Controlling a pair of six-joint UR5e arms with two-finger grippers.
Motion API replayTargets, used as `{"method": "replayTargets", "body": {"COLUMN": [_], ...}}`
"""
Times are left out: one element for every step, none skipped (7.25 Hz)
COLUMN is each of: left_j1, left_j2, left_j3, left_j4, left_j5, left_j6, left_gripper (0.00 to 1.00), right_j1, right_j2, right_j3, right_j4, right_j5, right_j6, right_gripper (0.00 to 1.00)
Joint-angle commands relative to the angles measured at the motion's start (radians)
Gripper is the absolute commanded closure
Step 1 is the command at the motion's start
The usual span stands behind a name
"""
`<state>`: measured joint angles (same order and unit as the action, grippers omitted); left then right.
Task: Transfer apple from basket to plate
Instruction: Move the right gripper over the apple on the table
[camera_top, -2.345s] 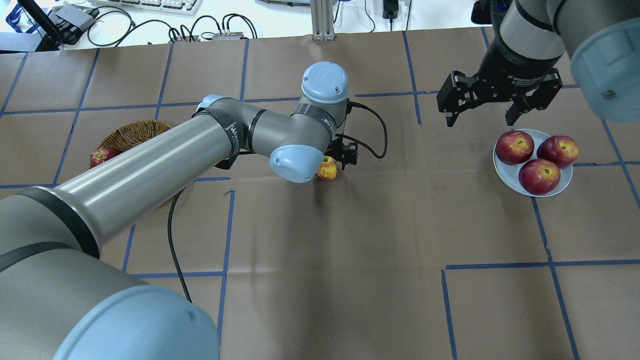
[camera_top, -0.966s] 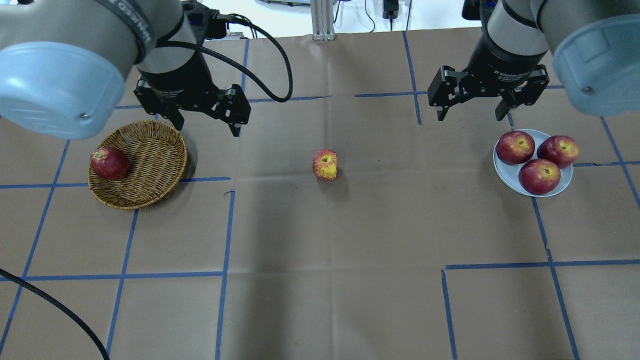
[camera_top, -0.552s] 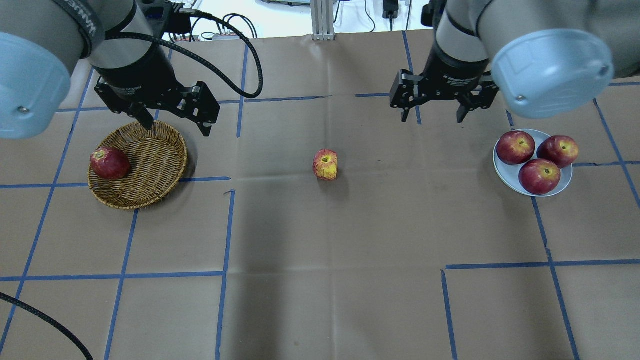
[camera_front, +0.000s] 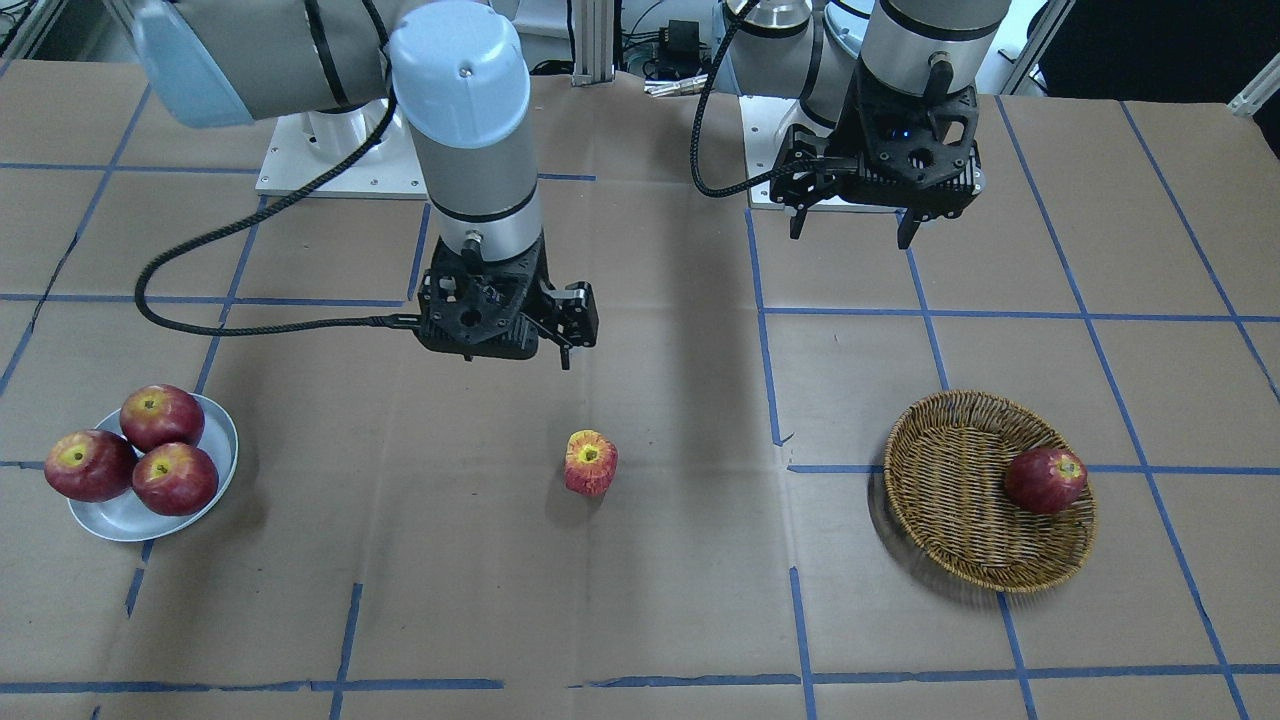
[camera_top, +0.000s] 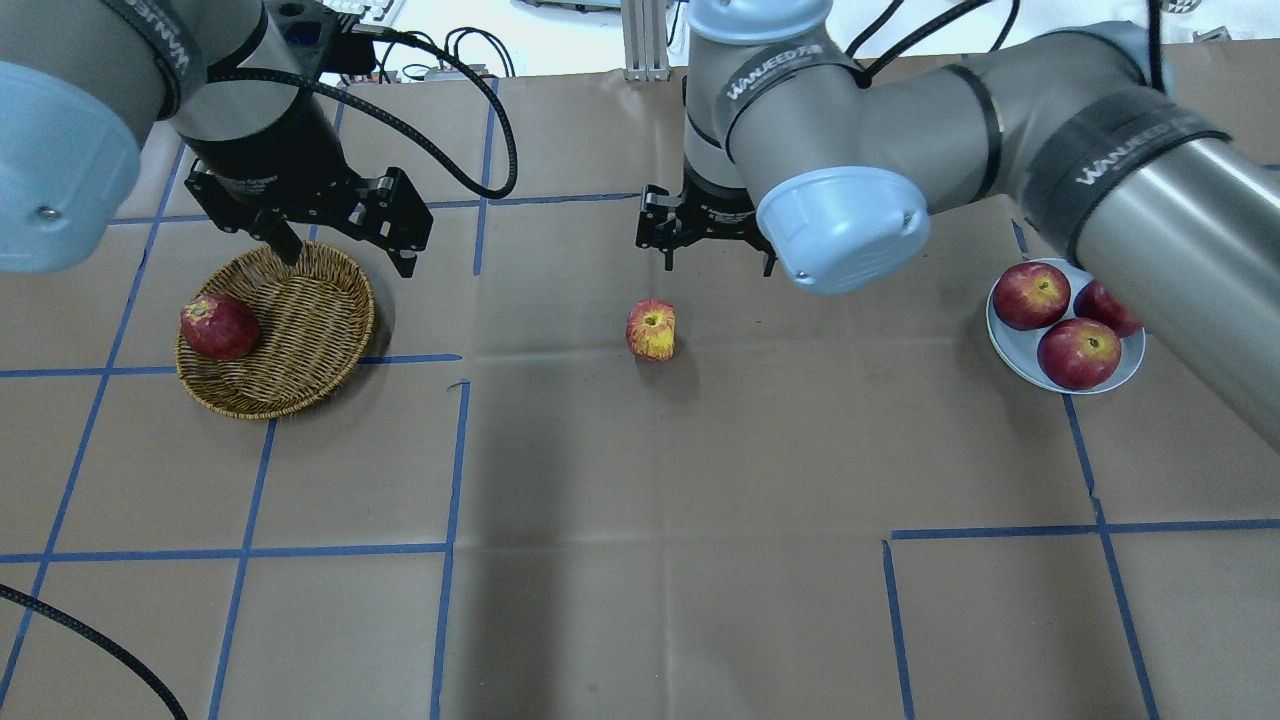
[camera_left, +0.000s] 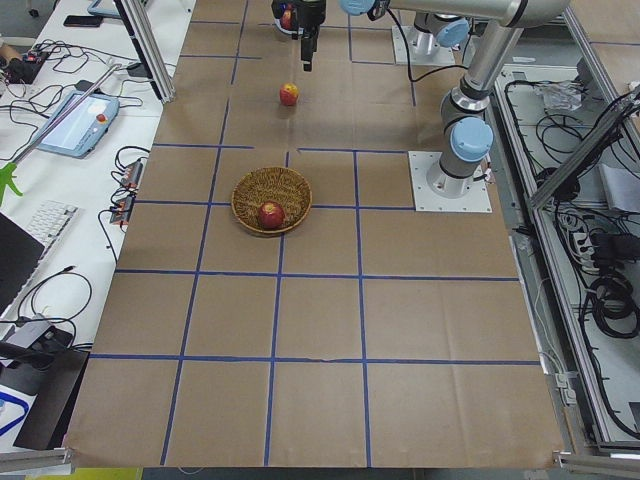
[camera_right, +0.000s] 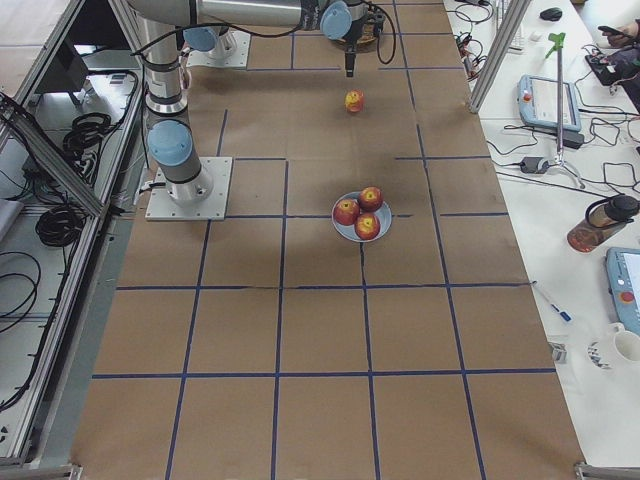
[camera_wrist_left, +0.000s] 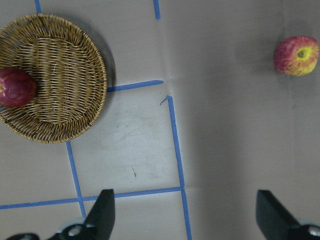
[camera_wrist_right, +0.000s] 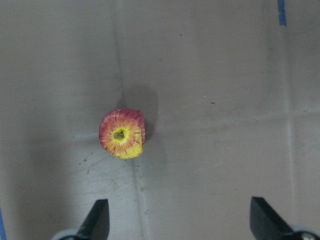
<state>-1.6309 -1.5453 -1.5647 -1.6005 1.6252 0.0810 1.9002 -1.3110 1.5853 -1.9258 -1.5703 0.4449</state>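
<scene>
The streaky apple (camera_top: 651, 330) with its yellow stem patch stands alone on the paper at the table's centre, and also shows in the right wrist view (camera_wrist_right: 122, 133). My right gripper (camera_top: 718, 262) is open and empty, hovering just beyond the apple and apart from it. My left gripper (camera_top: 345, 255) is open and empty above the far rim of the wicker basket (camera_top: 310, 340). The pale plate (camera_top: 1015, 352) lies at the right. In the left wrist view the basket (camera_wrist_left: 60, 85) is at upper left and the apple (camera_wrist_left: 296, 55) at upper right.
A dark red apple (camera_top: 218, 326) lies in the basket's left side. Three dark red apples (camera_top: 1078, 352) fill the plate. My right forearm (camera_top: 1150, 190) stretches above the plate's far edge. Blue tape lines cross the brown paper.
My left gripper let go of the streaky apple at the centre and drew back over the basket. My right gripper swung left from above the plate to just beyond the apple.
</scene>
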Motion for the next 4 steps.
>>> {"method": "replayTargets", "body": {"left_j1": [0.002, 0.002, 0.002, 0.002], "left_j2": [0.001, -0.001, -0.002, -0.002], "left_j3": [-0.006, -0.008, -0.015, -0.015], "left_j4": [0.002, 0.004, 0.011, 0.011], "left_j5": [0.002, 0.001, -0.004, -0.004], "left_j6": [0.016, 0.016, 0.016, 0.016], "left_gripper": [0.01, 0.01, 0.01, 0.01], "right_j1": [0.055, 0.074, 0.088, 0.117], "right_j2": [0.114, 0.166, 0.226, 0.271], "right_j3": [0.007, 0.008, 0.010, 0.013], "right_j4": [-0.135, -0.191, -0.238, -0.287], "right_j5": [-0.001, -0.010, -0.061, -0.079], "right_j6": [0.044, 0.044, 0.055, 0.060], "right_gripper": [0.00, 0.00, 0.00, 0.00]}}
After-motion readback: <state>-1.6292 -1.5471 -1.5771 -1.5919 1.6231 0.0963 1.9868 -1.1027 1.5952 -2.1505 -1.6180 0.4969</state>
